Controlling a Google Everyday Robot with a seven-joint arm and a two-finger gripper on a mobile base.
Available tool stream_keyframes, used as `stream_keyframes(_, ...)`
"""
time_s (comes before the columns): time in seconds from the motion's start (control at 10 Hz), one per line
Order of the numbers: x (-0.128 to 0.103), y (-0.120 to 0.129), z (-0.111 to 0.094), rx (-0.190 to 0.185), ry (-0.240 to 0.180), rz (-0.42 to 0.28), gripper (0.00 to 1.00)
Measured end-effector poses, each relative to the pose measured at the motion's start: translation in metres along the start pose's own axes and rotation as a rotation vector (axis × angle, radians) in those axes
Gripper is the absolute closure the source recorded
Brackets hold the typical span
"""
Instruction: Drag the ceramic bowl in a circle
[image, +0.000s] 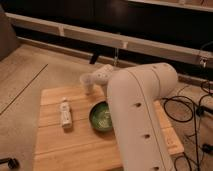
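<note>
The ceramic bowl (101, 116), glossy green with a lighter speckled inside, sits near the middle of the wooden table (75, 145). My big white arm (140, 115) reaches over the table from the right and covers the bowl's right rim. Its pale far end (97, 77) shows just beyond the bowl. The gripper is hidden behind the arm, somewhere at the bowl's right side.
A small white bottle (65, 112) lies on the table just left of the bowl. Black cables (187, 107) trail on the floor to the right. A long light rail (75, 34) runs along the dark back wall.
</note>
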Motion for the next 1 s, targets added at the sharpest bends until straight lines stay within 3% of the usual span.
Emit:
stream_keyframes(0.3, -0.033, 0.012, -0.01, 0.021, -0.049, -0.006, 1.0)
stream_keyframes(0.6, -0.049, 0.034, -0.026, 0.016, -0.092, -0.042, 1.0)
stream_keyframes(0.8, -0.054, 0.051, -0.036, -0.016, -0.114, -0.068, 1.0)
stream_keyframes(1.0, -0.049, 0.072, -0.048, -0.077, -0.128, -0.104, 1.0)
